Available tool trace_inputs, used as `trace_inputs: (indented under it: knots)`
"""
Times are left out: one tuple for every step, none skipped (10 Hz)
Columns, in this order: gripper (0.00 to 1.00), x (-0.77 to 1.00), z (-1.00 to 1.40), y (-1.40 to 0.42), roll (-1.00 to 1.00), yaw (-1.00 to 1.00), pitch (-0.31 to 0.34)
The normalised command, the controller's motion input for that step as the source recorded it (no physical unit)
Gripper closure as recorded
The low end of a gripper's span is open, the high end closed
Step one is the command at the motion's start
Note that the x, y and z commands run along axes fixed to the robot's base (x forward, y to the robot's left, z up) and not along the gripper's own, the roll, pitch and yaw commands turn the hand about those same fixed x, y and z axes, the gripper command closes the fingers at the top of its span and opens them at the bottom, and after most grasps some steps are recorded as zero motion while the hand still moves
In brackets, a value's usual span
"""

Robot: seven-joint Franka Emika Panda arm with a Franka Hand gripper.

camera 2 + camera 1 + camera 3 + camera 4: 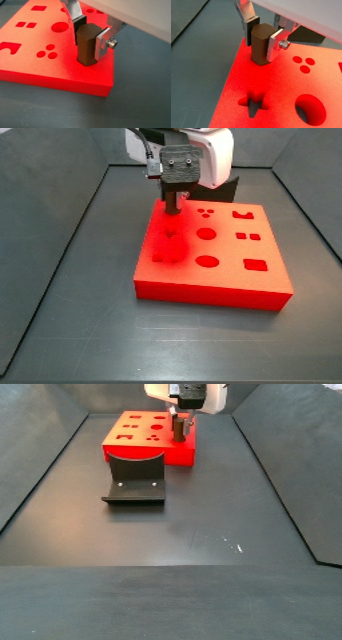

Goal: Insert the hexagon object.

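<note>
My gripper (263,42) is shut on the hexagon object (259,45), a slim brown six-sided peg held upright. In both wrist views its lower end sits on or in the top of the red block (271,95) near one edge; the peg also shows in the wrist view (85,47) above the red block (40,60). In a side view the gripper (174,196) holds the peg (173,203) over the block's far left part (214,268). In the other side view the gripper (182,422) stands at the block's right end (147,434). Whether a hole lies under the peg is hidden.
The red block has several shape cut-outs: a star (253,102), an oval (310,107), round holes (304,62), squares (25,24). The dark fixture (134,479) stands in front of the block. Grey bin walls (67,218) slope up around the dark floor.
</note>
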Motion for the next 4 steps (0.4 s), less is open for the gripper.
trace_inputs:
  knots:
    - [1.0,-0.54,0.02,-0.04,0.08,-0.15,-0.047]
    - [1.0,-0.61,0.0,-0.03,0.11,-0.12,-0.056]
    - [1.0,-0.05,0.0,0.0,0.0,-0.03,0.0]
    - [1.0,0.0,0.0,0.0,0.0,0.0,0.0]
